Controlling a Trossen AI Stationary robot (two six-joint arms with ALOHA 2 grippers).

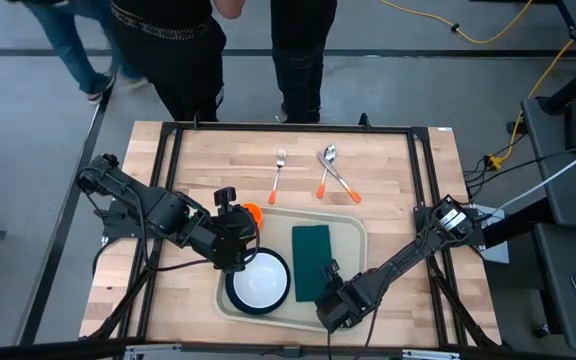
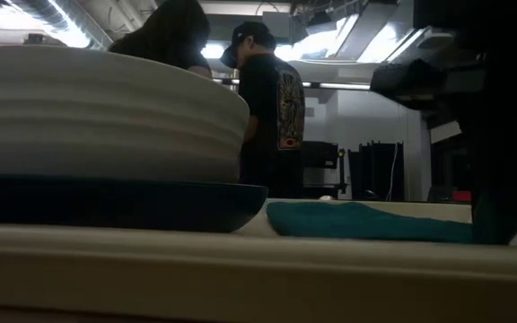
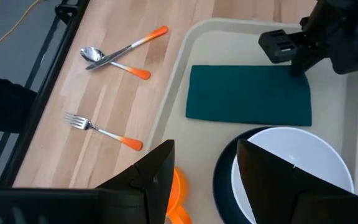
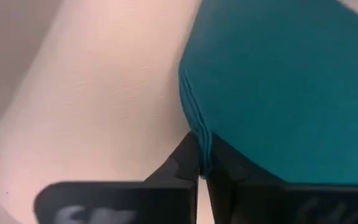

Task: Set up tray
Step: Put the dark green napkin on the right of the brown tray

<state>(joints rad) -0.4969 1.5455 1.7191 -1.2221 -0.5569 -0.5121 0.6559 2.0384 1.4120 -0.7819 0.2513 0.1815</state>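
The beige tray lies in the middle of the table. On it a white bowl sits in a dark round plate, with the dark green napkin flat beside them. My left gripper hovers open over the plate's far-left rim and the tray's edge. An orange object lies just under it, on the tray. My right gripper is shut at the napkin's near right corner. The low view shows the bowl, the plate and the napkin behind the tray's rim. My right gripper pinches the napkin's edge near its near right corner between its two fingertips. Several layers show at that edge. The fingers slant down from the table's near right side. The rest of the napkin lies flat on the tray.
An orange-handled fork and a crossed spoon and knife lie on the bare wood beyond the tray. People stand at the table's far edge. A dark metal frame borders the tabletop.
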